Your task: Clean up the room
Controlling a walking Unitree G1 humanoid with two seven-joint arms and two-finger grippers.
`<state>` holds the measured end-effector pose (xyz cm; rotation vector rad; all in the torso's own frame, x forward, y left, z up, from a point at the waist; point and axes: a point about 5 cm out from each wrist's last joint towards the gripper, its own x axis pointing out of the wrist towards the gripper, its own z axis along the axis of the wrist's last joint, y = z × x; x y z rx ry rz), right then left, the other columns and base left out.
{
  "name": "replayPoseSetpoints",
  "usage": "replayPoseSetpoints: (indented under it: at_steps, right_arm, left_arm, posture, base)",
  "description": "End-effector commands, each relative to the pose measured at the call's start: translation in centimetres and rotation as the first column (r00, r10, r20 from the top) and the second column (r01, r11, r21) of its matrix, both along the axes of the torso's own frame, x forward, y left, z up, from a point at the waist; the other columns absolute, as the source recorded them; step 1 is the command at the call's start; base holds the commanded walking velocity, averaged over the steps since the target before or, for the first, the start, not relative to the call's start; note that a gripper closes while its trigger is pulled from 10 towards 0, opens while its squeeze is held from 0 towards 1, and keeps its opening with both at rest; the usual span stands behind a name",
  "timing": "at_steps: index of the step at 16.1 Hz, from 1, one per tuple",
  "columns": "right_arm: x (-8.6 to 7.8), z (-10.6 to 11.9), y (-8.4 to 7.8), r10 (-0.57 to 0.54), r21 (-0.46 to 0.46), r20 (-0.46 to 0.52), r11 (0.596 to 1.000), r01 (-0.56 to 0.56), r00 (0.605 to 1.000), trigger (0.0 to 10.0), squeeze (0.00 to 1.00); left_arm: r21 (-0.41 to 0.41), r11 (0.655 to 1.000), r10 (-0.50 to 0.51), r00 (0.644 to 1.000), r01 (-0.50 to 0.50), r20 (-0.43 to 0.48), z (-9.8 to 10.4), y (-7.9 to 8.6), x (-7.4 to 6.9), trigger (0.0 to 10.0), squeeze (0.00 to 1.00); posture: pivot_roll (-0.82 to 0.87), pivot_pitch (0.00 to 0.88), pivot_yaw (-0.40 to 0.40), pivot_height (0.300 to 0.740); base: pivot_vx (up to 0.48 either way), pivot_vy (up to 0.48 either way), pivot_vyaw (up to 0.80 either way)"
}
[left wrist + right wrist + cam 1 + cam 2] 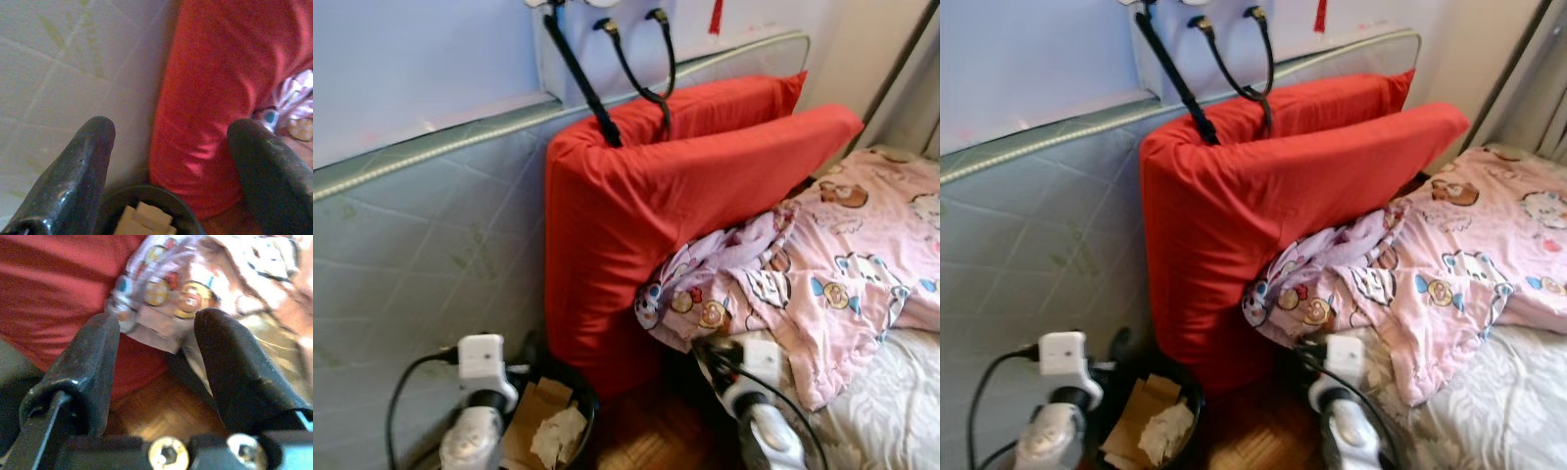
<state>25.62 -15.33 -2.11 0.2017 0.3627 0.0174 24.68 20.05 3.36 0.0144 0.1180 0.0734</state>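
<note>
A large red cushion (pixel 646 215) stands on edge in the corner, leaning back against a quilted grey-green mattress (pixel 411 255) that is itself propped upright along the wall. Black bag straps (pixel 607 69) hang down from above and drape over the cushion's top edge. To the right lies a bed, its white sheet (pixel 891 392) showing at the near corner, with a pink blanket (pixel 822 264) printed with cartoon figures spread over it; a crumpled fold of that blanket spills off the bed's side and rests against the lower face of the cushion.

On the wooden parquet floor (pixel 651 431), just left of the cushion's foot and close to the mattress, sits a dark round waste bin (pixel 578 392) holding pieces of cardboard and crumpled paper (pixel 556 433) (the contents reach up near the rim).

The left gripper (pixel 171 147) is held low above the bin, its two black fingers spread wide apart with nothing between them, pointing toward the seam where cushion meets mattress. The right gripper (pixel 156 352) is held low over the strip of floor between the cushion and the bed, its fingers likewise parted and empty, aimed at the hanging fold of blanket. The two silver forearms show at the bottom of the head views, each with a black cable looping beside it.
</note>
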Motion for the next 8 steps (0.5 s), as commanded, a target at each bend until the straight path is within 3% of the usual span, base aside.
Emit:
replayPoseSetpoints:
  at_steps: [1,5,8]
  right_arm:
    - [0.18,0.08,0.11,-0.004,0.009,-0.002,1.000,0.004,1.000,10.0,0.00]
    - [0.17,0.01,0.04,0.004,0.006,-0.008,1.000,-0.004,1.000,10.0,0.00]
    - [0.12,-0.06,0.02,0.007,0.005,-0.013,1.000,-0.007,1.000,10.0,0.00]
  left_arm:
    - [0.010,1.000,0.005,1.000,-0.005,-0.003,0.05,0.26,-0.05,10.0,0.00]
    - [0.009,1.000,0.009,1.000,-0.009,-0.005,0.01,0.23,-0.11,10.0,0.00]
    - [0.011,1.000,0.010,1.000,-0.010,-0.005,-0.02,0.20,-0.14,10.0,0.00]
  posture:
    - [0.07,0.000,-0.060,0.720]
    - [0.07,0.000,-0.064,0.720]
    - [0.07,0.000,-0.065,0.720]
  base:
    - [0.000,-0.289,0.00]
    - [0.000,-0.287,0.00]
    - [0.000,-0.471,0.00]
